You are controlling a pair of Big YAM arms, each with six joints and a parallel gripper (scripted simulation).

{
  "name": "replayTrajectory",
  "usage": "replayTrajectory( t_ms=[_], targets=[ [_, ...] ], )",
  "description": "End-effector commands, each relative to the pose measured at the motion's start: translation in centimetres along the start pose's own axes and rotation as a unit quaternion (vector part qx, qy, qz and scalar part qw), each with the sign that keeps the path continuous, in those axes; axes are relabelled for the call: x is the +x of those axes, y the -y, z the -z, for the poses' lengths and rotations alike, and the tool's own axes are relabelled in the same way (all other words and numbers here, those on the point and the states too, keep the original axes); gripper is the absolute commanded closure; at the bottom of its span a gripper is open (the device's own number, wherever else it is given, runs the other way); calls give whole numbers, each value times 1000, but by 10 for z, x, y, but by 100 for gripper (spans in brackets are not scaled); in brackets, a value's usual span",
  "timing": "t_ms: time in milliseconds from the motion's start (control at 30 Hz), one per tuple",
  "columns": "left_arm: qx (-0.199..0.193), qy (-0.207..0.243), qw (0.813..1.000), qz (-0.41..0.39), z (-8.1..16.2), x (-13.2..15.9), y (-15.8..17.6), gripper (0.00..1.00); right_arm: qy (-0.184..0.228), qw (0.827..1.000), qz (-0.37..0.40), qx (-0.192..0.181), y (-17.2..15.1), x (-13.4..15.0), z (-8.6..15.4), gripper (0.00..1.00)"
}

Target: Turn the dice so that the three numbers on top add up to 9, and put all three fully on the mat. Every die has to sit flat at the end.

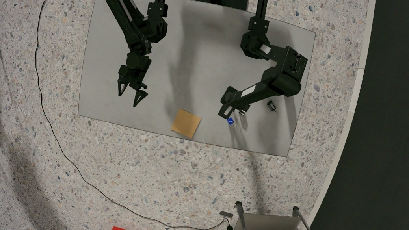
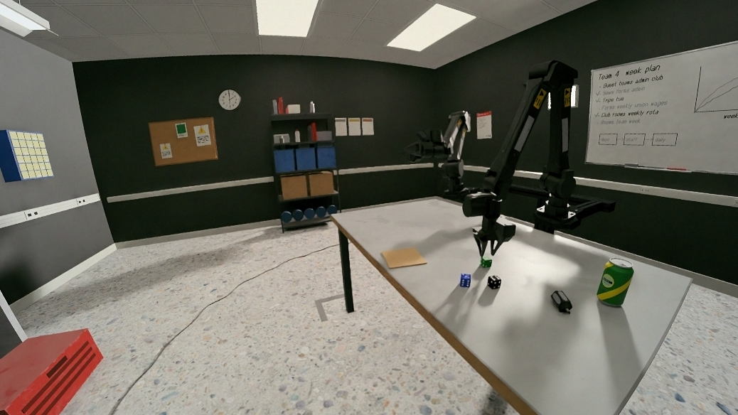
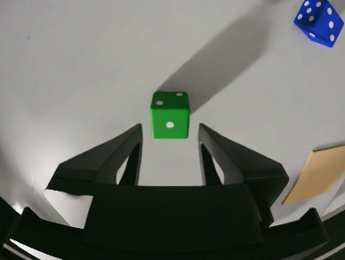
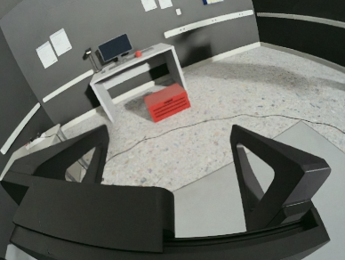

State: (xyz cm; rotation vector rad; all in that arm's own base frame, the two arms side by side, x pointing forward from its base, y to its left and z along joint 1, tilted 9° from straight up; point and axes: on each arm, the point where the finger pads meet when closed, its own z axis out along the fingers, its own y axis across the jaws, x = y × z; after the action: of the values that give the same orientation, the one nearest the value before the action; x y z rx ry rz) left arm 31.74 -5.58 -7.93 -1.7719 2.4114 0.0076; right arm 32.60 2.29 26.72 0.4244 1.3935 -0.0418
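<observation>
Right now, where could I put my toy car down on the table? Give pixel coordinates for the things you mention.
Between the tan mat (image 1: 185, 123) (image 2: 404, 258) (image 3: 317, 174) and blue die (image 1: 230, 121) (image 2: 465, 280) (image 3: 319, 22). It's crowded where the left gripper (image 1: 225, 115) (image 2: 487, 254) (image 3: 170, 130), green die (image 2: 485, 263) (image 3: 170, 117), blue die and black die (image 1: 242, 112) (image 2: 493, 281) bunch together.

Mat (image 1: 186, 123) (image 2: 404, 258) (image 3: 316, 174), can (image 2: 615, 282) on table (image 1: 103, 105) (image 2: 547, 356) (image 3: 67, 67) (image 4: 204, 209); dice (image 1: 230, 121) (image 2: 494, 282) (image 3: 170, 125) between.

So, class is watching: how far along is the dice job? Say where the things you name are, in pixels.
Nothing looks finished: the green die (image 2: 485, 263) (image 3: 170, 119), blue die (image 1: 230, 121) (image 2: 465, 281) (image 3: 319, 22) and black die (image 1: 242, 112) (image 2: 494, 282) are all off the mat (image 1: 186, 123) (image 2: 404, 258) (image 3: 316, 175). Nothing is gripped; the left tool (image 1: 225, 112) (image 2: 487, 255) (image 3: 170, 130) is open at the green die. Left: getting all three onto the mat, flat, tops totalling 9. I can't confirm the present total.
</observation>
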Motion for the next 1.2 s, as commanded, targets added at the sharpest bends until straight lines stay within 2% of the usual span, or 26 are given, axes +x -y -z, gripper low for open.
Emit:
replayTrajectory(
  t_ms=[0, 800, 1167],
  targets=[
    [9, 1, 1000, 6, -2, -6, 12, 55, 3, 1000, -2, -1, -1, -3, -1, 0],
    [7, 0, 1000, 3, -38, -5, 9, 55, 3, 1000, -2, -1, -1, -3, -1, 0],
    [10, 1, 1000, 4, -34, -6, 10, 55, 3, 1000, -2, -1, -1, -3, -1, 0]
  ],
)
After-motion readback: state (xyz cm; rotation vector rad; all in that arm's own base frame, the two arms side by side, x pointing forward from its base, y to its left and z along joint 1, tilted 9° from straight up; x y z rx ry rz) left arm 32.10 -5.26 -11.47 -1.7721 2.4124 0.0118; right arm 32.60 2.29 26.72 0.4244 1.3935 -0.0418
